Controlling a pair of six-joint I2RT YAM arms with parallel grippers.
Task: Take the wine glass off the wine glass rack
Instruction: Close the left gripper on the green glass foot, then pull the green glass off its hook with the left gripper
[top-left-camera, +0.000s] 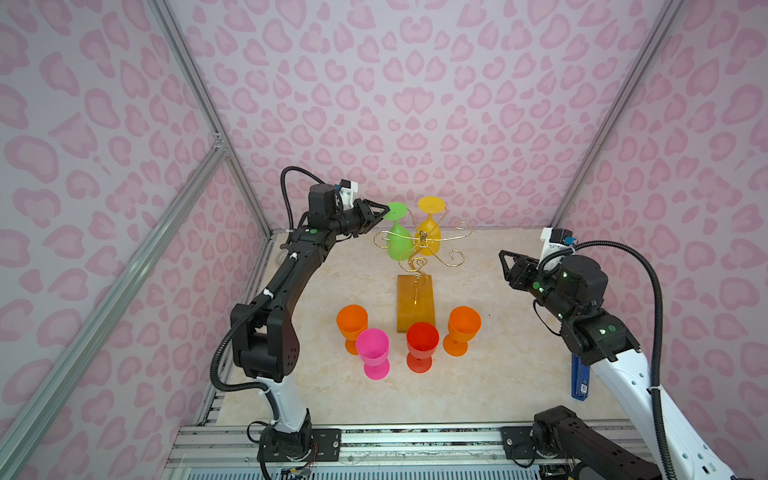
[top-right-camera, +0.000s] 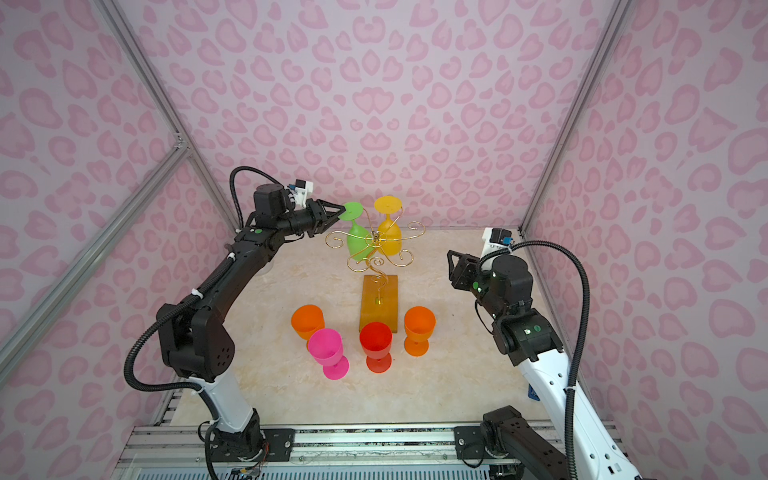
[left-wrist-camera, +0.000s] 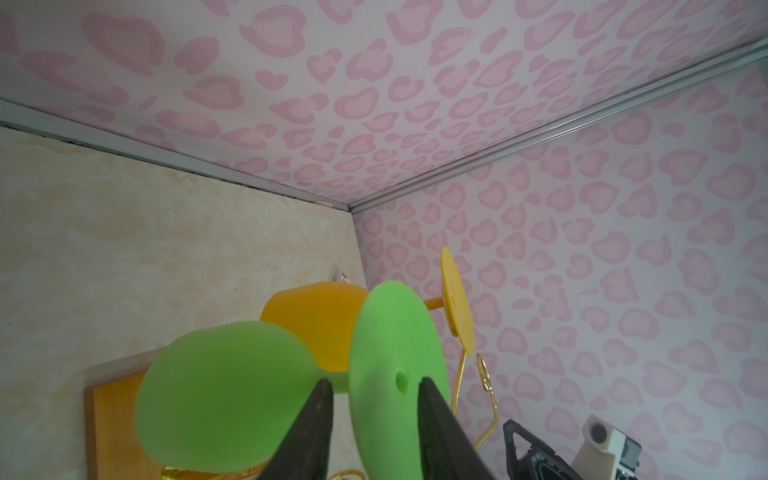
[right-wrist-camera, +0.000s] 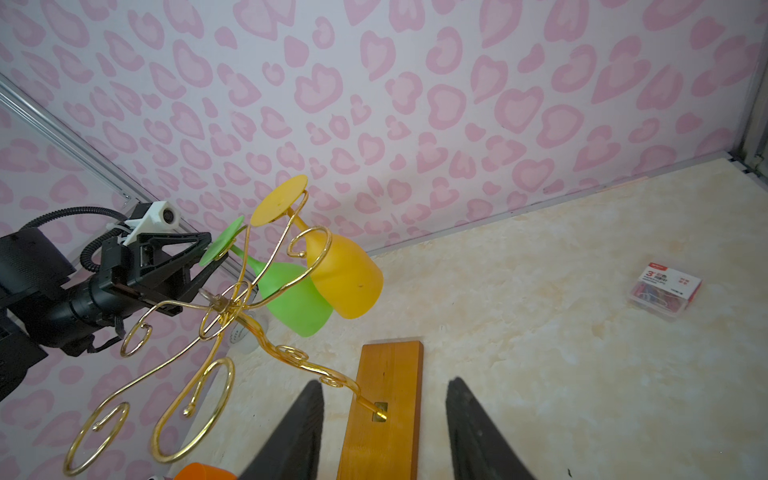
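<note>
The wine glass rack (top-left-camera: 415, 303), gold wire on a wooden base, stands mid-table in both top views (top-right-camera: 379, 303). Two glasses hang upside down from it: a green wine glass (top-left-camera: 398, 245) and a yellow one (top-left-camera: 430, 239). My left gripper (top-left-camera: 384, 212) is up at the green glass's round foot (left-wrist-camera: 395, 353). Its jaws straddle the foot's edge, and a gap shows beside one finger. My right gripper (right-wrist-camera: 384, 382) is open and empty, off to the rack's right (top-left-camera: 505, 268), pointing at the wooden base (right-wrist-camera: 386, 395).
Upright glasses stand at the near end of the base: orange (top-left-camera: 352, 322), pink (top-left-camera: 373, 347), red (top-left-camera: 422, 340) and orange (top-left-camera: 463, 326). A paper-clip box (right-wrist-camera: 665, 291) lies by the back wall. A blue object (top-left-camera: 579, 380) stands beside the right arm.
</note>
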